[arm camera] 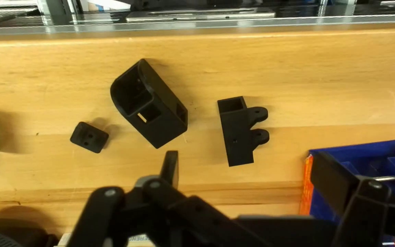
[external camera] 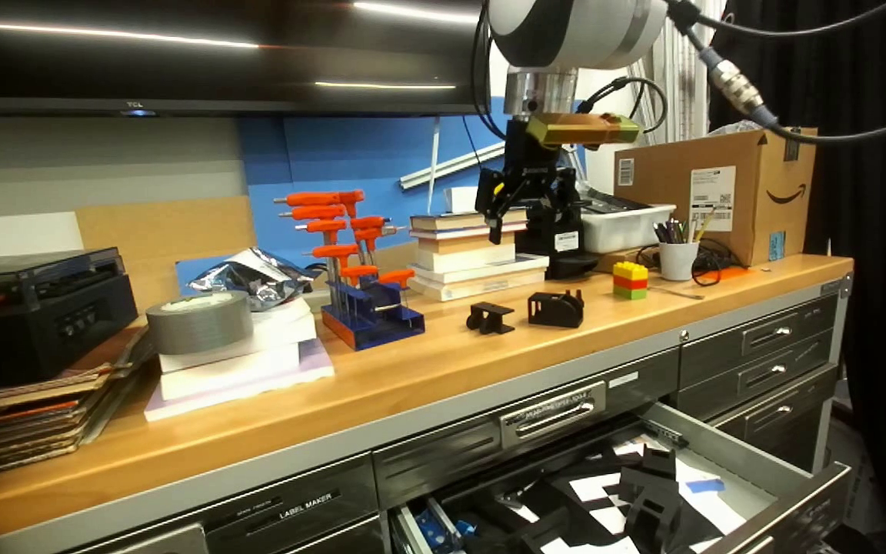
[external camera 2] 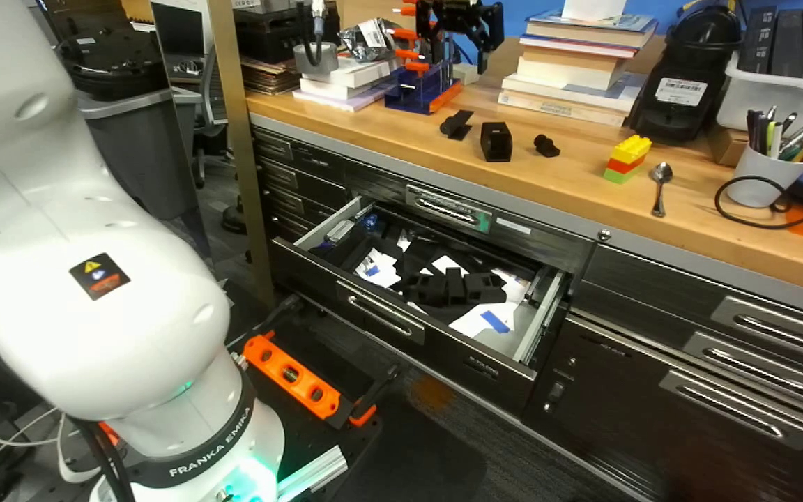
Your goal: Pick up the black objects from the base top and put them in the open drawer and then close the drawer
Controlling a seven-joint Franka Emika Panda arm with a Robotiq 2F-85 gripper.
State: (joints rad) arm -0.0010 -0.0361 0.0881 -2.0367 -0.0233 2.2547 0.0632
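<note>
The wooden countertop (arm camera: 338,82) is light brown, and it carries the three black objects (external camera 2: 496,141), each apart from the others. Below it, the wide dark-grey drawer (external camera 2: 443,348) stands pulled out, with a silver bar handle (external camera 2: 380,317) on its front; inside it lie other black parts (external camera 2: 485,289) and white sheets (external camera 2: 472,323). The gripper (arm camera: 252,175) is above the countertop, its fingers (arm camera: 170,169) unclenched and wide apart. In the wrist view, the largest black object is a hollow housing (arm camera: 165,118): its open end is rounded on one side, and two rectangular windows are cut in its walls. Near it lies a matte bracket (arm camera: 236,132), a rectangular tube open at one end; two rounded ears, each with a small hole, come out from one long side. On the opposite side of the housing, between it and the toy-brick stack (external camera 2: 628,159) of yellow, orange-red and green, rests the smallest object, a black block (arm camera: 89,138) with rounded corners and two small holes in its face.
</note>
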